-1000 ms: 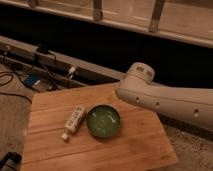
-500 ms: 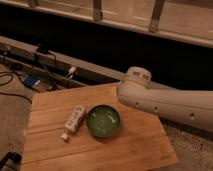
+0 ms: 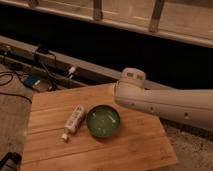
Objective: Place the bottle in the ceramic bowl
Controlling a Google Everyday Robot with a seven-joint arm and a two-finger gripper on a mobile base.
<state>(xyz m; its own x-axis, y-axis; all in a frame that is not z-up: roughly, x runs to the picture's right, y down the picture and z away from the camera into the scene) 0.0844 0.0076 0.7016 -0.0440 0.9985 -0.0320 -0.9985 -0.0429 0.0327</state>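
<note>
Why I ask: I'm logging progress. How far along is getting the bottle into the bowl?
Done: nothing yet; the bottle lies on the wooden board beside the empty ceramic bowl. In hand: the arm reaches over the board's far right corner; its tool is out of view. Left: grasp the bottle, lift it, set it in the bowl.

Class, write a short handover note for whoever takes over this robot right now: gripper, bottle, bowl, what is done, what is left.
Gripper: out of view, beyond the white arm that reaches in over the board's right side; open, holding neither job item.
Bottle: lying on the wooden board, close beside the ceramic bowl on its left, cap toward the front-left.
Done: nothing yet; the bowl is empty.
Left: grasp the bottle and place it in the bowl.
</note>
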